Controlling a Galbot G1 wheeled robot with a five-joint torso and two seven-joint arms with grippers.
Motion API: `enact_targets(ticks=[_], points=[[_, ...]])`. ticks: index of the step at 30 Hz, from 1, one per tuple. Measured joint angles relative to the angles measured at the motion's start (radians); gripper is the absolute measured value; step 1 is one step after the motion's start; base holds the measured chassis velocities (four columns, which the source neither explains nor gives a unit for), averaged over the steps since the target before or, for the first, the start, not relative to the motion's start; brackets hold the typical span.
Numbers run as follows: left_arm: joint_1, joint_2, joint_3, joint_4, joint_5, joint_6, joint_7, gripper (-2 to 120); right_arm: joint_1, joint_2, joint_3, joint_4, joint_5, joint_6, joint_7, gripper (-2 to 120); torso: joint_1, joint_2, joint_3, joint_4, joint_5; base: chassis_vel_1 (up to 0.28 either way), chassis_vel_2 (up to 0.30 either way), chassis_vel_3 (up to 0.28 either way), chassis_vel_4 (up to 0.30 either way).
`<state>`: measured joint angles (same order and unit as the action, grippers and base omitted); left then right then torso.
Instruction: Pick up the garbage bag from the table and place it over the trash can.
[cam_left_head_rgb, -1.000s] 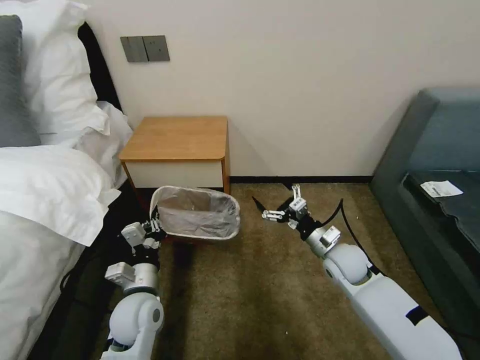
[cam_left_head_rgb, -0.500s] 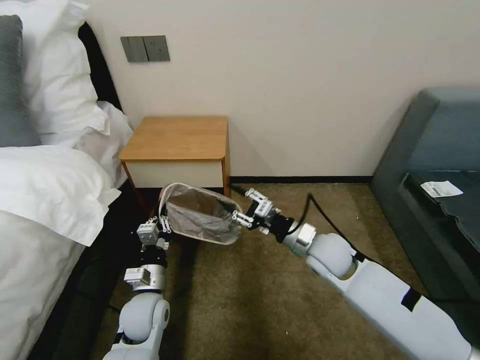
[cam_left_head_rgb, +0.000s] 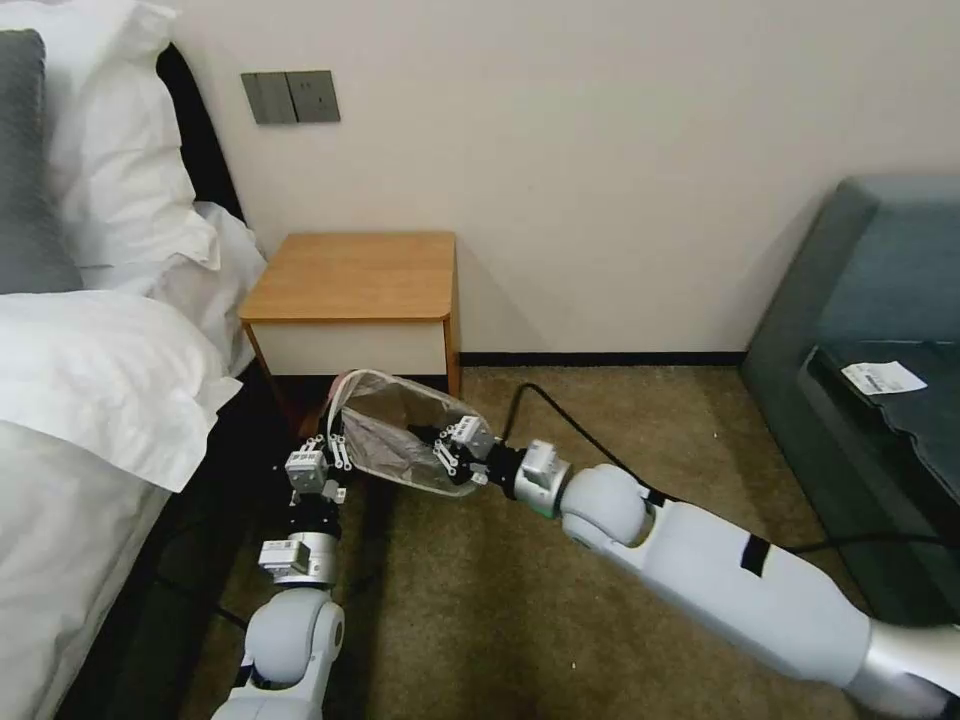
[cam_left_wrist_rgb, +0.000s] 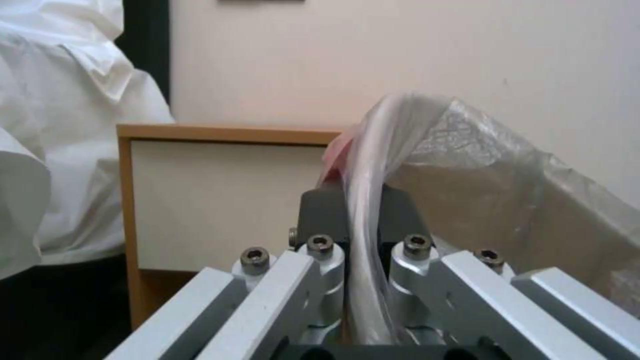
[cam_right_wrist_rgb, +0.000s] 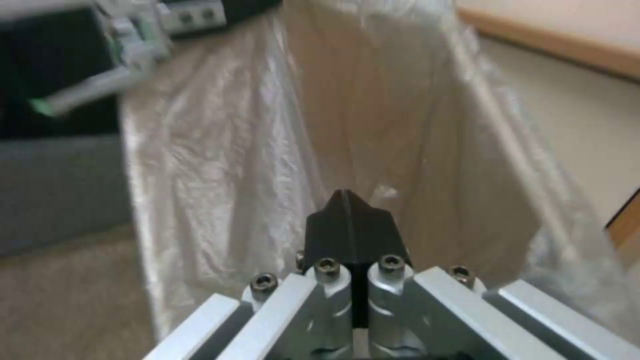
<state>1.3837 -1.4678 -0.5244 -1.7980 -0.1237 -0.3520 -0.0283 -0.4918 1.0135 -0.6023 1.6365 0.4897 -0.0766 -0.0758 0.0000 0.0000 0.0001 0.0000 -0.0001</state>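
Both arms are glossy white shells with rounded ball-like joints and grey metal cuffs. The right arm (cam_left_head_rgb: 740, 590) carries a black patch and a black cable (cam_left_head_rgb: 560, 415) looping off its wrist. The left arm (cam_left_head_rgb: 295, 630) is slimmer. Each wrist ends in silver linkage bars with hex-socket screws (cam_left_wrist_rgb: 417, 242) and black jaws.

A bed (cam_left_head_rgb: 70, 400) with white pillows (cam_left_head_rgb: 110, 170) and a grey cushion (cam_left_head_rgb: 25, 170) lines one side, a grey wall switch plate (cam_left_head_rgb: 290, 97) sits on the cream wall, brown carpet (cam_left_head_rgb: 520, 620) covers the floor, and a paper slip (cam_left_head_rgb: 882, 377) lies on a dark blue-grey sofa (cam_left_head_rgb: 870, 330).
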Motion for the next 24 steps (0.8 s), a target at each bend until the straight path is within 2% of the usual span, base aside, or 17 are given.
enact_targets(ticks=[6, 14, 24], points=[[-0.008, -0.007, 0.012, 0.013, 0.022, -0.008, 0.001, 3, 0.094, 0.042, -0.095, -0.049, 0.036, -0.043, 0.059, 0, 0.000, 0.000, 0.000, -0.0001, 0.0000, 0.000, 0.000, 0.000, 0.000], [-0.006, -0.016, 0.022, 0.009, 0.040, -0.025, 0.010, 3, 0.184, 0.102, -0.196, -0.156, 0.044, -0.040, 0.092, 0, 0.000, 0.000, 0.000, 0.0000, 0.0000, 0.000, 0.000, 0.000, 0.000], [-0.001, -0.018, 0.030, -0.008, 0.074, -0.038, 0.016, 3, 0.215, 0.157, -0.250, -0.262, 0.043, -0.018, 0.110, 0, 0.000, 0.000, 0.000, 0.0000, 0.0001, 0.000, 0.000, 0.000, 0.000]])
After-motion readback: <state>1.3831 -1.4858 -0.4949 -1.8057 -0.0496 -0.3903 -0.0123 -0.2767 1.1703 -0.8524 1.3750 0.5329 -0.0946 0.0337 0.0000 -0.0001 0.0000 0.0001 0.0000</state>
